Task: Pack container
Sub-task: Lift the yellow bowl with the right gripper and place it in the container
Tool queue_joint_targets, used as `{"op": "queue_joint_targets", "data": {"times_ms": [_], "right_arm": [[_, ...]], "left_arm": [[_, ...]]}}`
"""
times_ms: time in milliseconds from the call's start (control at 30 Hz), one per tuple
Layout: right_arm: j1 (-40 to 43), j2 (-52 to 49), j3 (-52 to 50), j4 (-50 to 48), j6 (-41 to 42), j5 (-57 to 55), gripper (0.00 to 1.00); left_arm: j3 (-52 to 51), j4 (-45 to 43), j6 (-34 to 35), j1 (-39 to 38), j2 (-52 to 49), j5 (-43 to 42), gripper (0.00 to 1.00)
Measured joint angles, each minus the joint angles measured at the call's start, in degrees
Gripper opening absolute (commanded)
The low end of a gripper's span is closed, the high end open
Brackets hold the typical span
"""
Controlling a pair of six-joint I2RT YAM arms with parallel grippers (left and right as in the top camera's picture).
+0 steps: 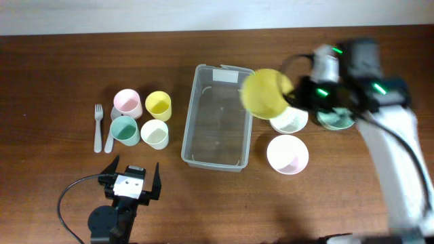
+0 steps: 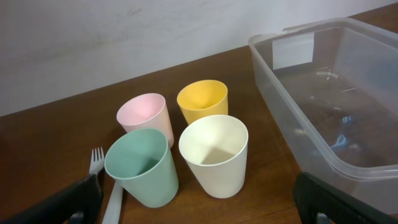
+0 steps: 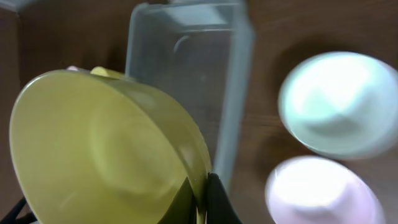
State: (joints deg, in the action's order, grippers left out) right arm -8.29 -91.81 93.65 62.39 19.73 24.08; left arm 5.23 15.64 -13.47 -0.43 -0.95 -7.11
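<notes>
The right claw (image 3: 200, 198), pinched tight on the yellow bowl (image 1: 266, 92), holds it over the right edge of the container (image 1: 217, 125), whose long side points away from the robot; the left claw (image 1: 132, 177), on the container's other side, is spread wide and empty.

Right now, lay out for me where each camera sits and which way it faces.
Overhead: above the table, looking straight down at the container, cups and bowls; left arm and right arm show.
Left wrist: low over the table, facing the four cups and the container; left fingers open at the bottom corners.
Right wrist: raised, looking down past the yellow bowl pinched in the right fingers.
All three share the container.
</notes>
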Motion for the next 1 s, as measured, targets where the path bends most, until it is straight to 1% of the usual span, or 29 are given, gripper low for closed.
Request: {"op": "queue_joint_targets", "data": {"times_ms": [167,300,467,633,667,700,733,800,867,1000], "right_arm": [[-6.6,-16.4,10.3,-1.4,0.4,-1.8,0.04],[-9.0,-24.5,13.1,-5.7,0.8,-3.9,0.04],[-9.3,-30.0,13.3,-10.4,1.0,-5.2,0.04],[-9.3,-32.3,13.3,-14.8,1.0,-5.7,0.04],[-9.3,-32.5,13.4,-15.6,0.9,-5.8,0.06],[-9.3,-32.6,13.4,-16.2,0.9,-5.9,0.11],[-9.3,-32.7,13.4,-16.3,0.8,-5.9,0.15],[-9.3,-32.7,13.6,-16.5,0.9,-5.8,0.29],[-9.3,-32.6,14.0,-16.0,0.0,-5.6,0.35],[-9.1,-32.0,14.2,-11.8,-0.9,-3.9,0.38]], "left_arm": [[0.0,0.0,0.0,0.0,0.0,0.0,1.00],[0.0,0.0,0.0,0.0,0.0,0.0,1.00],[0.0,0.0,0.0,0.0,0.0,0.0,1.00],[0.0,0.0,0.0,0.0,0.0,0.0,1.00],[0.0,0.0,0.0,0.0,0.0,0.0,1.00],[0.0,0.0,0.0,0.0,0.0,0.0,1.00],[0.0,0.0,0.0,0.0,0.0,0.0,1.00],[0.0,0.0,0.0,0.0,0.0,0.0,1.00],[0.0,0.0,0.0,0.0,0.0,0.0,1.00],[0.0,0.0,0.0,0.0,0.0,0.0,1.00]]}}
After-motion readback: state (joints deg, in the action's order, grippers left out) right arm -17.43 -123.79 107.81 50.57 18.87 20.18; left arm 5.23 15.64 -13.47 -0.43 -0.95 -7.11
